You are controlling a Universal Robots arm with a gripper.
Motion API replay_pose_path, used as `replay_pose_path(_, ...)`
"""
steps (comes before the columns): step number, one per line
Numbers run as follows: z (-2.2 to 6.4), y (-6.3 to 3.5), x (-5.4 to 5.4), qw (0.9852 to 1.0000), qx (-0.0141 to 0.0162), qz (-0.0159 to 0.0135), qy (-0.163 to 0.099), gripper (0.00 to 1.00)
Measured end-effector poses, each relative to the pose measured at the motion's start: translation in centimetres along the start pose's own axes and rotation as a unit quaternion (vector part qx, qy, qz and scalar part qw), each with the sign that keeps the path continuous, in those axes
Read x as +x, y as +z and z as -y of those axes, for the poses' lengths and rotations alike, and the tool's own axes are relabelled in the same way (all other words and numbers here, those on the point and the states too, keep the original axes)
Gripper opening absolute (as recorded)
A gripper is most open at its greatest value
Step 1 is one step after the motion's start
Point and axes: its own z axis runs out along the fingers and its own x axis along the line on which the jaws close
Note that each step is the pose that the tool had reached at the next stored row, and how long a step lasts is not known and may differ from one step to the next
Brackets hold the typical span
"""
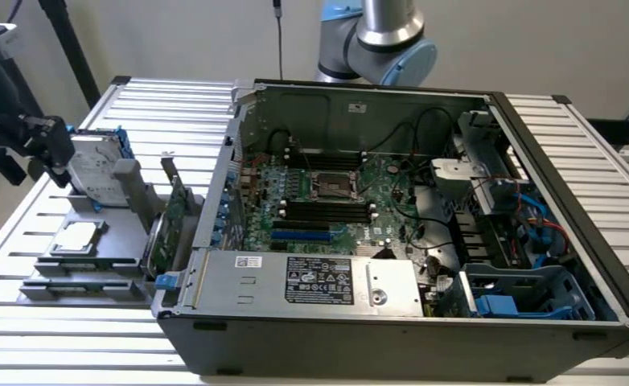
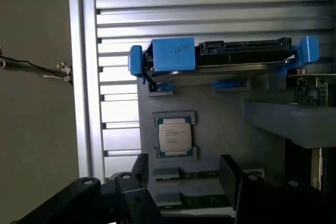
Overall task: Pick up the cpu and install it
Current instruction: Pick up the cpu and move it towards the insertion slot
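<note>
Jaws, black and angular, gape wide and empty near the flat, square, silver-topped cpu (image 2: 175,136).

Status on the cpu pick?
Gripper open, empty. Cpu flat on grey holder, untouched, gripper close by. Nothing covers it; blue-railed hard drive sits apart.

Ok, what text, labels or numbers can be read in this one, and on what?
None can be read letter for letter.
Black label on the power supply: print and logos, too small.
White sticker beside it: blurred.
cpu lid: printed lines, too blurred.
Small sticker on the case wall: unreadable.
</note>
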Motion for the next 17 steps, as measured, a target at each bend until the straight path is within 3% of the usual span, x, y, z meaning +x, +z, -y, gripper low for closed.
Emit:
replay_pose_path(9,0.07,1.63,-0.2,0.9997,-0.0003,-0.0012,-0.023,0.65)
replay_pose_path(17,0.13,3.09,-0.2,0.9997,-0.0004,-0.0012,-0.024,0.65)
